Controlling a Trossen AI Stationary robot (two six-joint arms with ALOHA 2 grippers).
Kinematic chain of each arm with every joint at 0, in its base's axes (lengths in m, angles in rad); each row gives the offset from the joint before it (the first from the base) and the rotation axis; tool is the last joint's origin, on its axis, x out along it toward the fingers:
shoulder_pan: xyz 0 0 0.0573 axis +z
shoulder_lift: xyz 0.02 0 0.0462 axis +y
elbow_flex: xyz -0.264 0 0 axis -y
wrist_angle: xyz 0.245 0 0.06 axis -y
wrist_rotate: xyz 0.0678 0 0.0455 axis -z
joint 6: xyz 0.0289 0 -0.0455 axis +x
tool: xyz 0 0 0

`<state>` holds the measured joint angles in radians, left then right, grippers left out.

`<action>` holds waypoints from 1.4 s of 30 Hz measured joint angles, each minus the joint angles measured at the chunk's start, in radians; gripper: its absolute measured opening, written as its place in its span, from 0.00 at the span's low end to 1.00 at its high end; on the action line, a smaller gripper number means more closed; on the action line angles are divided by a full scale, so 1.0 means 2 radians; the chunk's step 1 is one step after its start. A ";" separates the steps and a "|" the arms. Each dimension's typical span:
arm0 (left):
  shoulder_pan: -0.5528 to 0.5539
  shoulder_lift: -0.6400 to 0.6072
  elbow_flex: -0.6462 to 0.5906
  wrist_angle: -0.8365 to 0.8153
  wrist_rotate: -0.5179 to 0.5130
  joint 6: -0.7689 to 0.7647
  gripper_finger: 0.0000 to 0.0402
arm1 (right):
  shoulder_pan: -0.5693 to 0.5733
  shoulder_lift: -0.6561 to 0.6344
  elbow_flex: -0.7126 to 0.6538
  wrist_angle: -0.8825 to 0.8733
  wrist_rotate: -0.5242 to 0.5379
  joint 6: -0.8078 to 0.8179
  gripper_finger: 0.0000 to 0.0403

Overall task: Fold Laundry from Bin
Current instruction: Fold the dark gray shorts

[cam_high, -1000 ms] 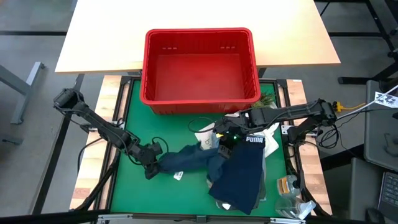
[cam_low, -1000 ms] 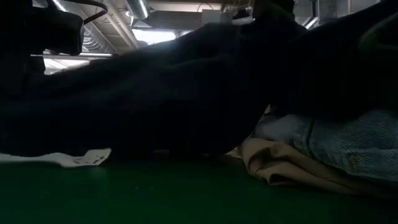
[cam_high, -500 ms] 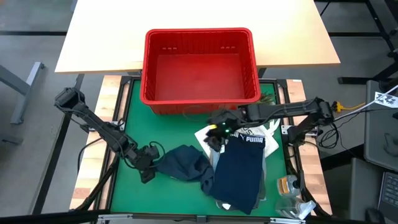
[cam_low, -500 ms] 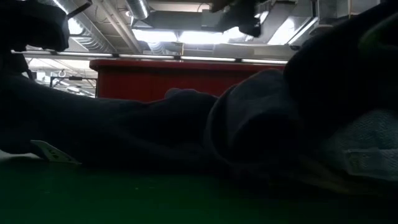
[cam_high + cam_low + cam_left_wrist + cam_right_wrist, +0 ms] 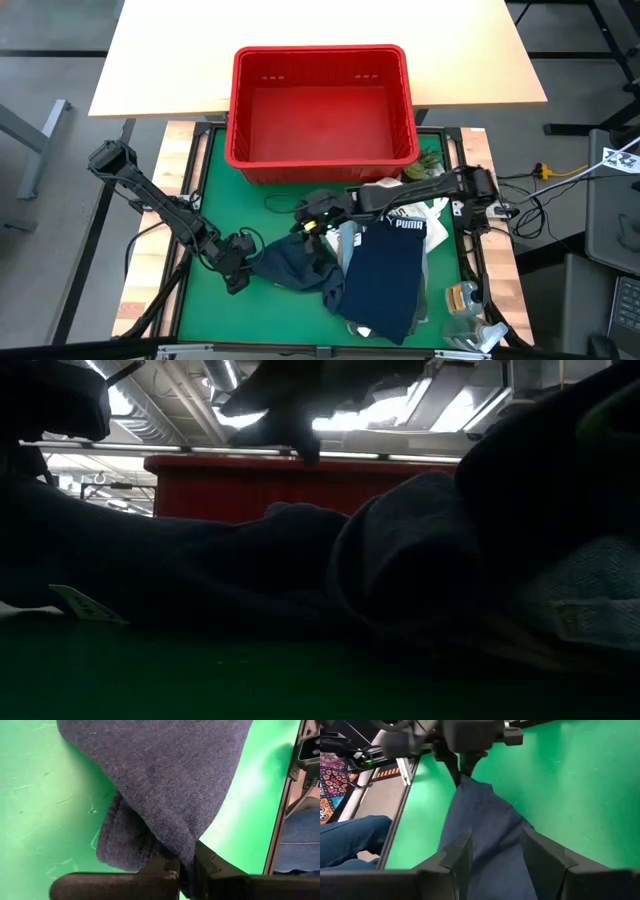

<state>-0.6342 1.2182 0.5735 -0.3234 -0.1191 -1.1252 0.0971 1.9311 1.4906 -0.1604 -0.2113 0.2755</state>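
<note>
Two pincers: both over the green desk [image 5: 215,175]
left pincer [image 5: 240,268]: clamped on navy garment [image 5: 290,262]
right pincer [image 5: 308,222]: spread, just above it
bin [image 5: 322,104]: behind, nothing inside
rest of laundry [image 5: 392,270]: piled right

Non-task stuff on and around the green mat

Green mat [image 5: 215,180] covers the surface; pale wood tabletop [image 5: 170,50] at 12 o'clock beyond it. White tote bag [image 5: 432,212] at 3 o'clock, partly under clothes. Small clutter [image 5: 465,300] at 5 o'clock, too small to ID. Person's blue-jeaned leg [image 5: 347,837] past the mat edge in right wrist view, w/ patterned rug [image 5: 334,770] nearby.
</note>
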 joint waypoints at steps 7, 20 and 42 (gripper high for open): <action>0.000 0.000 0.000 0.000 -0.002 0.000 0.01 | 0.000 0.061 0.000 0.020 0.004 -0.001 0.42; -0.001 0.000 0.000 0.001 -0.002 0.000 0.01 | 0.000 0.109 0.000 0.008 0.096 0.000 0.42; -0.001 0.000 0.000 0.000 -0.010 -0.005 0.01 | 0.001 0.129 0.000 0.028 -0.039 0.053 0.21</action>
<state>-0.6357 1.2182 0.5735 -0.3225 -0.1387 -1.1343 0.0986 2.1887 1.4906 -0.1053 -0.2892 0.3822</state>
